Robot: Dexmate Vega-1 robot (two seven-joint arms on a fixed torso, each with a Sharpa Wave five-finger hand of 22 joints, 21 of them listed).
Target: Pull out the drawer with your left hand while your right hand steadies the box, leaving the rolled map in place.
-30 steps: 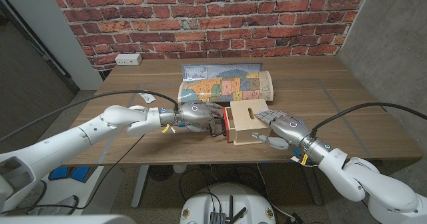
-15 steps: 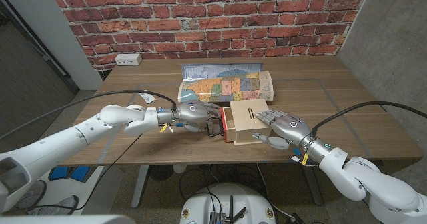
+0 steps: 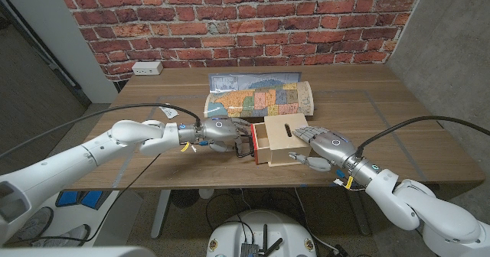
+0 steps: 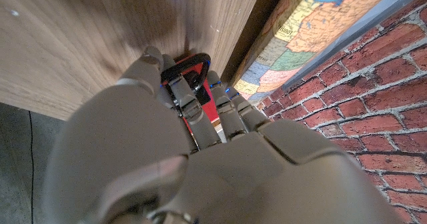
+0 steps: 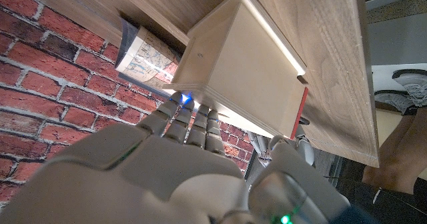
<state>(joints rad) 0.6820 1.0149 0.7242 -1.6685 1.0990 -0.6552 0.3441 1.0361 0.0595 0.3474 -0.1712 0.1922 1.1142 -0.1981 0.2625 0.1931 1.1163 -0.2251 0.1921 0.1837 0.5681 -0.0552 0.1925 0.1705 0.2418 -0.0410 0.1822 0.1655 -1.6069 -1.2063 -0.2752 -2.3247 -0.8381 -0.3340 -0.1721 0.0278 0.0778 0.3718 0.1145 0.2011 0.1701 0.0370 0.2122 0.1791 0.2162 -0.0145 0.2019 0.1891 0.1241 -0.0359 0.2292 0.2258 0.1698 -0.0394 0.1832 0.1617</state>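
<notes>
Fingers (image 4: 190,107) of the left hand (image 3: 222,132) curled around the black handle (image 4: 193,65) of the red-fronted drawer (image 3: 253,141), partly out of the wooden box (image 3: 282,141). Right hand (image 3: 325,148) pressed the box's right side, fingers extended. Rolled map (image 3: 259,96) lay just behind on the desk (image 3: 383,112).

A white power strip (image 3: 146,68) lies at the wooden table's (image 3: 398,112) far left corner, below a brick wall (image 3: 230,20).

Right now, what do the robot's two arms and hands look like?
Both arms have glossy white rounded shells. The left hand and right hand are grey metallic with darker jointed fingers. A black cable runs along the left arm and another along the right; small yellow tags sit at both wrists. A blue light glows between the right hand's fingers.
</notes>
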